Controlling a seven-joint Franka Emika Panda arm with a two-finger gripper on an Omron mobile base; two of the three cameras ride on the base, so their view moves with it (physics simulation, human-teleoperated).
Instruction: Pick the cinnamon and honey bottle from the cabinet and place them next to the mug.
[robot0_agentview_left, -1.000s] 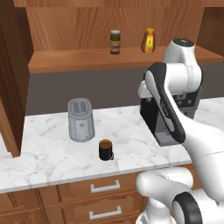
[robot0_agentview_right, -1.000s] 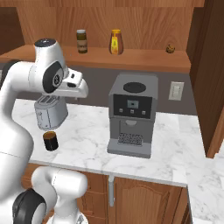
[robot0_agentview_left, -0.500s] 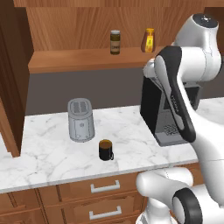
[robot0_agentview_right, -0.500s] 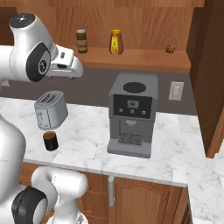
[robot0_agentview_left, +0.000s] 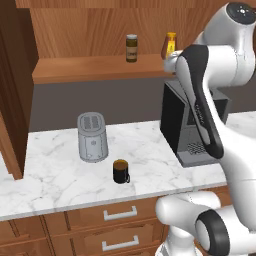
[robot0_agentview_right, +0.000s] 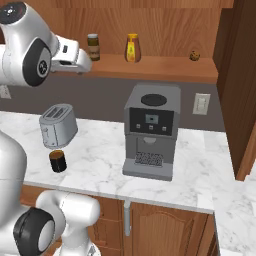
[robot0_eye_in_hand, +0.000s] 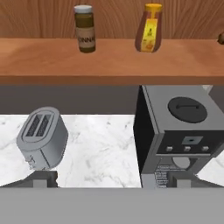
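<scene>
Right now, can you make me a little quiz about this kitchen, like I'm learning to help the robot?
1. True or false: the cinnamon and the honey bottle both stand on the cabinet shelf.
2. What stands nearest the mug on the counter? A) the toaster B) the coffee machine C) a plate
3. Fill in: the gripper is ___ and holds nothing.

Key: 1 true; 2 A; 3 open.
</scene>
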